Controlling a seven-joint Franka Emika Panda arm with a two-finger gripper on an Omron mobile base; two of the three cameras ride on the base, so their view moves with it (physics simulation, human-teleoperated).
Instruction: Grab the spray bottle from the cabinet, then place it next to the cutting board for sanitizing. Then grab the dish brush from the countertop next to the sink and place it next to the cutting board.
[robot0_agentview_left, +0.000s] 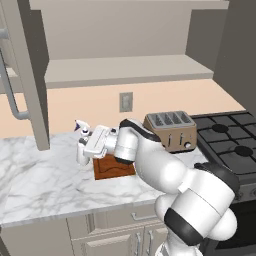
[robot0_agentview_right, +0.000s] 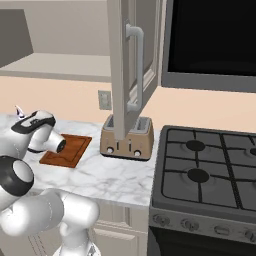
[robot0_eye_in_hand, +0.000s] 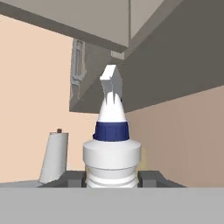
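My gripper is shut on the spray bottle, a white bottle held upright with its blue-purple nozzle on top. It hangs just left of the reddish-brown cutting board, low over the white marble countertop. In the hand view the spray bottle stands between my dark fingertips. From the right, the cutting board lies beyond my arm and the nozzle tip pokes up behind it. The cabinet stands open above, its door swung out at left. The dish brush and sink are out of view.
A toaster stands right of the board, and a black gas stove beyond it. The open cabinet door with its bar handle hangs over the toaster in the right base view. A paper towel roll stands further along the counter.
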